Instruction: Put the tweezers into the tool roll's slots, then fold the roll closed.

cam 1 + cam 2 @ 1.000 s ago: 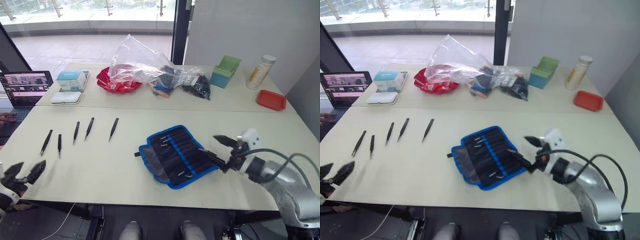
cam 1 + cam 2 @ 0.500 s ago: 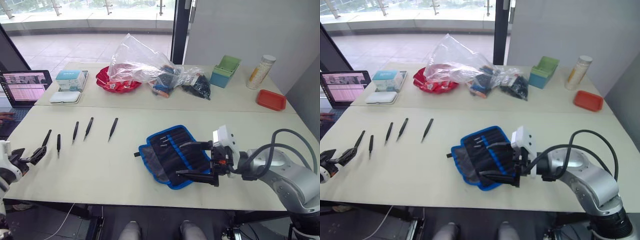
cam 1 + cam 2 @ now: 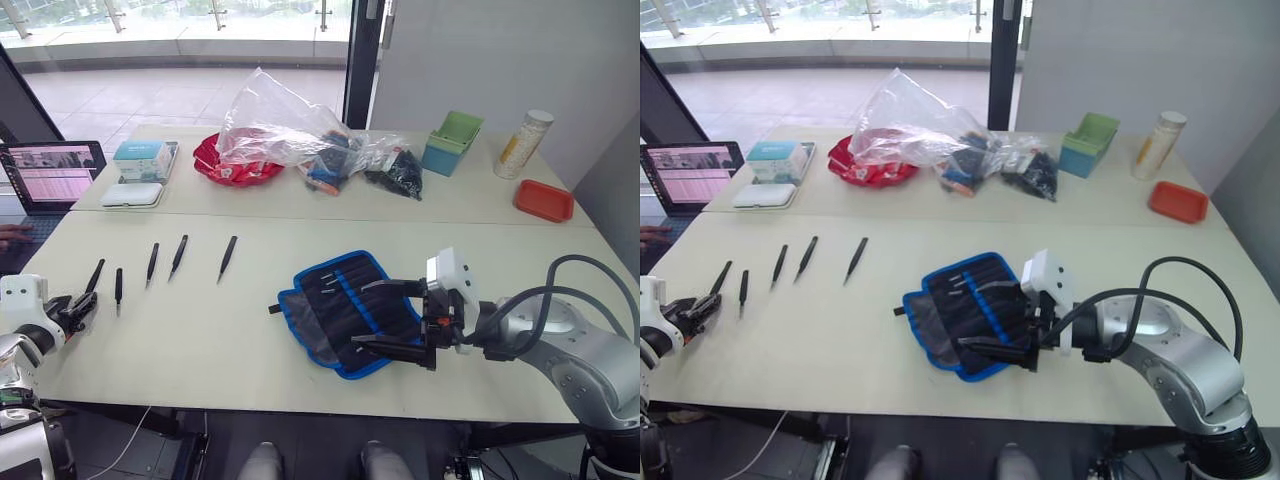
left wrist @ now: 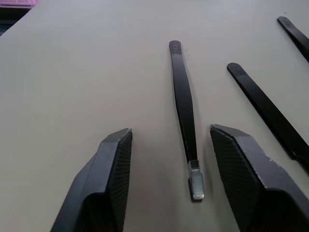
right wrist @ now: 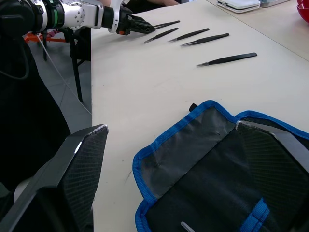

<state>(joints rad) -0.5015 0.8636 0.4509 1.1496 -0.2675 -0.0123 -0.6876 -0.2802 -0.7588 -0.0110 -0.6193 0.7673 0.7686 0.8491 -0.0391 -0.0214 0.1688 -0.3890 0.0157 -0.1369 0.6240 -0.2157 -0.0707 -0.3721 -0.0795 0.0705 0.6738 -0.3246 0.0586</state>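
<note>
The left gripper (image 4: pixel 166 186) has its fingers spread on either side of the end tweezer (image 4: pixel 183 106), whose bright tip lies between the pads without touching either. In the head view this gripper (image 3: pixel 78 308) sits at the table's (image 3: pixel 200 340) left edge, at the outer end of the row of tweezers (image 3: pixel 160 265), five in all, lying flat and apart from one another. The right gripper (image 3: pixel 392 317) is wide open over the tool roll (image 3: pixel 345 310), one finger above the far half and one near the front blue border; no contact can be confirmed. The roll lies unfolded near the table's centre-right, its slots (image 3: pixel 350 300) facing up, well apart from the tweezers. The tweezers appear light, rigid and thin, and probably slick; lying flat, they leave little to catch. Grip across the mid-body, not the tapered tip. The roll appears soft and limp; hold it by the border.
</note>
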